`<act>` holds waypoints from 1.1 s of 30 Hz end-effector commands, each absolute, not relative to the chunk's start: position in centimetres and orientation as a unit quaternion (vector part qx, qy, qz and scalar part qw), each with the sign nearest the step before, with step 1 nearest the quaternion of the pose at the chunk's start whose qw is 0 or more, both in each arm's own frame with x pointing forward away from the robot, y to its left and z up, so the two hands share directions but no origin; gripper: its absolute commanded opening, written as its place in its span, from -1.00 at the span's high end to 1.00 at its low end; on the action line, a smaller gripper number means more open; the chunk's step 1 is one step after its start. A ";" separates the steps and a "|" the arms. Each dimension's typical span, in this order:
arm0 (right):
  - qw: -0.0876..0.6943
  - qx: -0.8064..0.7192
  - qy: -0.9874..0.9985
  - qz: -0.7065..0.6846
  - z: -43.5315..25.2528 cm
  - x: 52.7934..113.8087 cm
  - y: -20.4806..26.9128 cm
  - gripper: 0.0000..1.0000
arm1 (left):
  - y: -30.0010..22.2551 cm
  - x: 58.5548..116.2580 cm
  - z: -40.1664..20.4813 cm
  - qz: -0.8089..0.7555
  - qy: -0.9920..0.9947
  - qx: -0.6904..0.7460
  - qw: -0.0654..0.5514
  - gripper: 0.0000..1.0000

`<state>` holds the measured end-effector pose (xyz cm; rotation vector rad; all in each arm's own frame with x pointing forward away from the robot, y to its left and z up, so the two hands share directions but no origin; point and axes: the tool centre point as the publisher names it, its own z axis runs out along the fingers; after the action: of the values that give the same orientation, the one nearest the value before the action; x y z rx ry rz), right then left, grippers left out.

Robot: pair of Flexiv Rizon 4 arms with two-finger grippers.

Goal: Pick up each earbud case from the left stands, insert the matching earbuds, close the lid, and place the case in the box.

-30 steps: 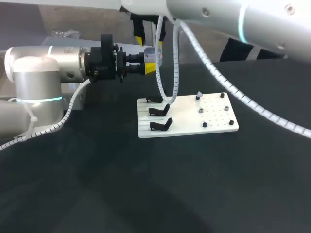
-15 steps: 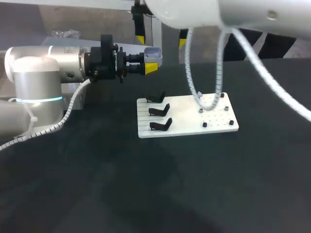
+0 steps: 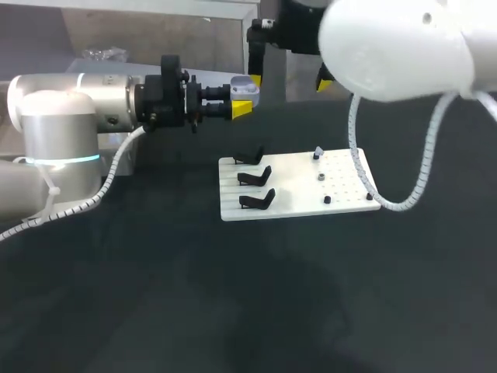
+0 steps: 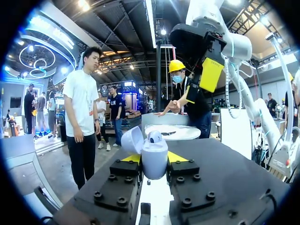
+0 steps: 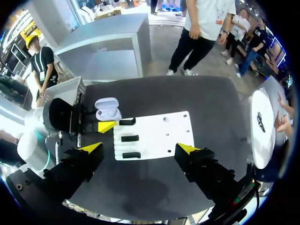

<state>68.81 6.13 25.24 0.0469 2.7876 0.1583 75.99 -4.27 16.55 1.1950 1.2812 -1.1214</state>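
Note:
My left gripper [image 3: 241, 99] is held level above the table's far left, shut on a pale grey earbud case [image 3: 245, 84]. In the left wrist view the case [image 4: 153, 158] stands between the yellow fingertips [image 4: 178, 157] with its lid [image 4: 131, 140] hinged open and an earbud [image 4: 154, 137] showing in it. My right gripper [image 3: 289, 76] hangs open and empty, high up and to the right of the case. From the right wrist view, its fingers [image 5: 187, 148] are spread wide over the white board [image 5: 154, 136], and the open case [image 5: 108, 109] lies beyond them.
The white board [image 3: 299, 186] lies mid-table with three bare black stands [image 3: 255, 176] on its left half and a few small pegs or earbuds [image 3: 321, 177] on its right half. A pale box [image 5: 68, 91] sits past the table's far left edge.
My right gripper has drawn back from the case, risen to the right and opened wide. The left arm and the case have stayed put.

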 end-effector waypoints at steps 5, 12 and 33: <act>0.237 0.017 0.969 0.072 25.0 68.3 5.7 -1.00 | -4.3 76.1 16.6 -0.465 0.531 0.496 0.506 1.00; 0.226 0.044 0.969 0.089 23.7 69.4 3.9 -1.00 | -4.3 76.1 16.6 -0.465 0.531 0.496 0.506 1.00; 0.126 0.073 0.983 0.115 14.3 72.9 0.5 -1.00 | -4.3 76.1 16.6 -0.465 0.531 0.496 0.506 1.00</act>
<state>71.45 0.31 16.00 0.2245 2.8194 0.3389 75.99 -4.27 16.56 1.1951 1.2811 -1.1214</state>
